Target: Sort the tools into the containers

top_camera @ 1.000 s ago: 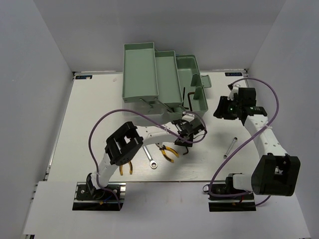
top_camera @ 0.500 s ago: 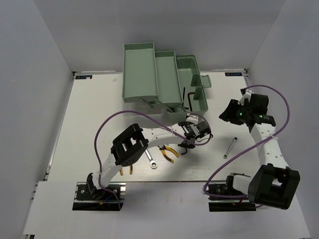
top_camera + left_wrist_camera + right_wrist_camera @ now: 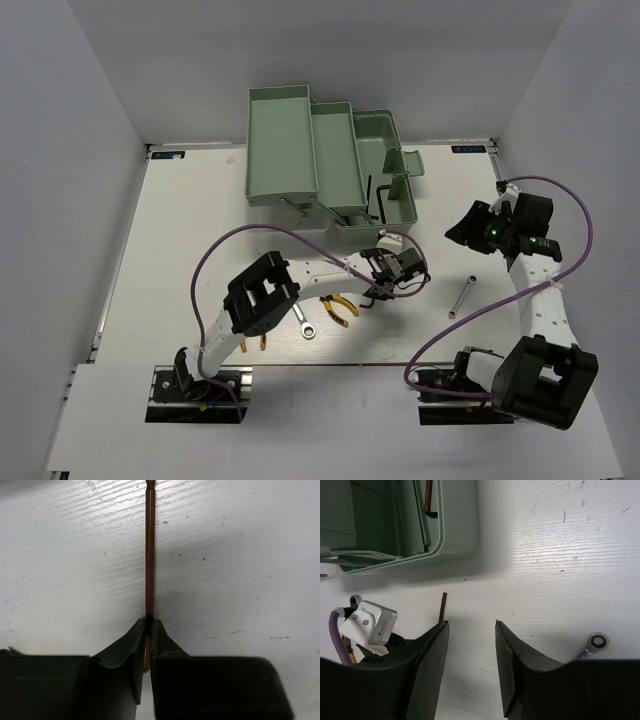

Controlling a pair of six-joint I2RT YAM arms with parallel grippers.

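Observation:
My left gripper (image 3: 149, 622) is shut on a dark-red hex key (image 3: 149, 555), whose long arm points straight out from the jaws, low over the white table. In the top view this gripper (image 3: 379, 288) is in front of the pale green toolbox (image 3: 300, 150). My right gripper (image 3: 470, 625) is open and empty, above the table to the right of the toolbox (image 3: 460, 540). It also shows in the top view (image 3: 462, 232). A short silver wrench (image 3: 460, 297) lies near it. Yellow pliers (image 3: 340, 306) and a long wrench (image 3: 301, 318) lie below the left arm. A black and a red-brown hex key (image 3: 384, 197) lie in the toolbox.
The toolbox trays (image 3: 335, 150) are folded open at the back of the table. A second yellow-handled pliers (image 3: 252, 340) lies partly under the left arm. Purple cables (image 3: 215, 260) loop over both arms. White walls enclose the table on the left, right and back.
My right gripper has drawn back to the right, away from the toolbox. My left gripper has barely moved, with the dark-red hex key at its jaws.

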